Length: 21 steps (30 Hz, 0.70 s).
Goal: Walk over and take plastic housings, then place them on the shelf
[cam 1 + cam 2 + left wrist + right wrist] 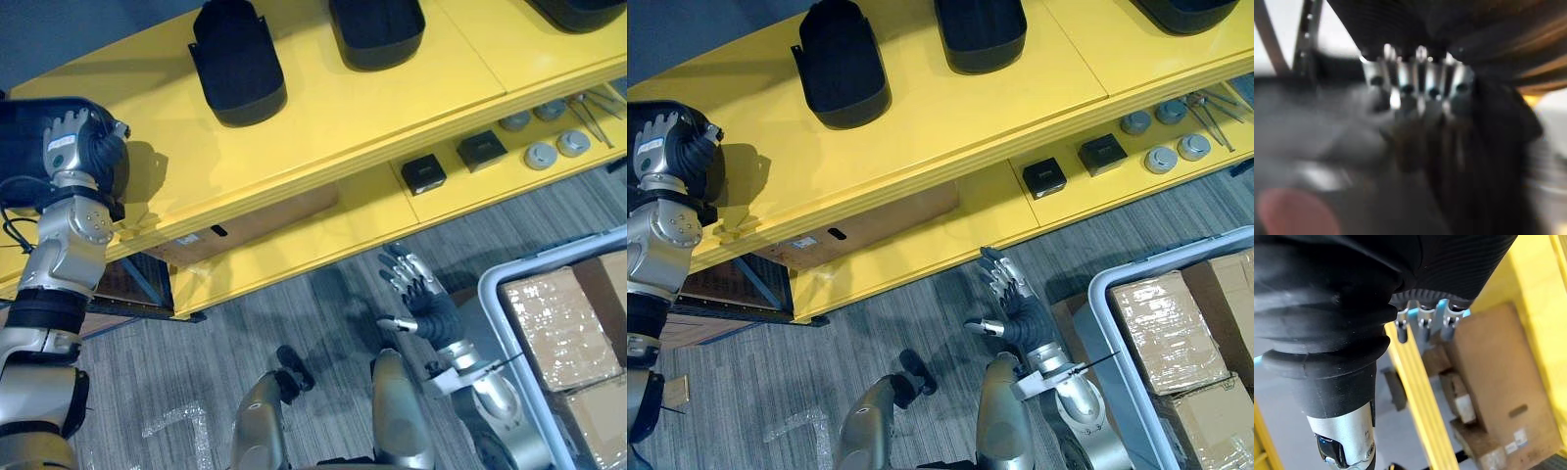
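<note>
Two black plastic housings [240, 64] [377, 29] lie on the top board of the yellow shelf [372, 108], and a third [578, 10] is cut off at the far right. My left hand [69, 142] is raised at the shelf's left end, against another dark housing [24, 147] there. In the left wrist view that hand [1415, 83] is blurred before a dark shape. My right hand [416, 289] hangs low over the grey carpet in front of the shelf, open and empty, fingers straight.
The lower shelf board holds two small black boxes [423, 173] and several grey round parts [540, 155]. A cardboard box [255, 223] sits under the top board. At the right stands a grey tote [549, 257] with wrapped cardboard boxes [558, 323].
</note>
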{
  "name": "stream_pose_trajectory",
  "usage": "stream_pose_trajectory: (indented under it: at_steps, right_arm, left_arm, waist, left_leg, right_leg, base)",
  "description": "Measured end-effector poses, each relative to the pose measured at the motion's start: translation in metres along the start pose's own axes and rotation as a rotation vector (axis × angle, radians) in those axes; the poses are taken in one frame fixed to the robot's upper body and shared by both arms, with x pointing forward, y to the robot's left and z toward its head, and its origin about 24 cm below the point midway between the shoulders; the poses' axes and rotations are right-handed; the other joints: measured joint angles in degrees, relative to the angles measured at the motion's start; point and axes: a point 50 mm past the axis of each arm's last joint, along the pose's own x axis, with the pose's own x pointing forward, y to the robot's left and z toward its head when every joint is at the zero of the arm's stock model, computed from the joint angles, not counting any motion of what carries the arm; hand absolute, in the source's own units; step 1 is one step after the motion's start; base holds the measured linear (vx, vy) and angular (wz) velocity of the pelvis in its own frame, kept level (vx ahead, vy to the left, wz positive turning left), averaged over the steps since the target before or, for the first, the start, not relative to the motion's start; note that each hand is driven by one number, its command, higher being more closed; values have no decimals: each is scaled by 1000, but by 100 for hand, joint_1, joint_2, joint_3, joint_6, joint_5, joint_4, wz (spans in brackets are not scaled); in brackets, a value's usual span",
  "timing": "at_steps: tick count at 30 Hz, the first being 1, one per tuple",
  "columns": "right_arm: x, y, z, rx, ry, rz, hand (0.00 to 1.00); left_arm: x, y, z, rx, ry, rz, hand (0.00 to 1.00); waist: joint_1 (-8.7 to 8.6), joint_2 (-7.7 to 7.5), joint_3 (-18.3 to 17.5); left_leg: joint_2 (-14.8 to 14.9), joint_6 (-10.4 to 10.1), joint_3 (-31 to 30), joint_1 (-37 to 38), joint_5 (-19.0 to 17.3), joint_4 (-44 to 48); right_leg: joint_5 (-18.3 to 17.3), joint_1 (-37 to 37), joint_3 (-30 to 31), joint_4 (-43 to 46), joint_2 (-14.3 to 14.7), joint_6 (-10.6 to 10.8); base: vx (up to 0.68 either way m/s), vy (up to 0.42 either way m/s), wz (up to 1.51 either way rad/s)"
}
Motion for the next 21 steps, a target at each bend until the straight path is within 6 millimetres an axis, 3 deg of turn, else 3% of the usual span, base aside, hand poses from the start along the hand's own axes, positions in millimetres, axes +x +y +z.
stream_pose_trajectory:
  at_steps: [12, 17, 21]
  right_arm:
    - [1, 0, 1, 45, -12, -12, 0]
    - [1, 1, 3, 44, -40, -14, 0]
    - [1, 6, 16, 9, -190, -5, 0]
  left_arm:
    - [1, -1, -1, 25, 33, 23, 0]
    - [6, 16, 7, 4, 12, 239, 0]
    - [10, 42, 29, -85, -101, 530, 0]
  waist:
    - [6, 0, 9]
    - [19, -4, 11]
    - [10, -43, 33]
  left_leg:
    - [157, 12, 16, -255, -170, 345]
    - [166, 16, 58, -266, -175, 342]
    - [154, 16, 32, -149, -172, 308]
  right_leg:
    - [-22, -214, 48, 151, 74, 2]
    - [-25, -225, 42, 152, 58, 1]
    - [-9, -49, -7, 63, 46, 22]
  base:
    - [28, 5, -2]
    - [16, 1, 2]
    - [44, 6, 2]
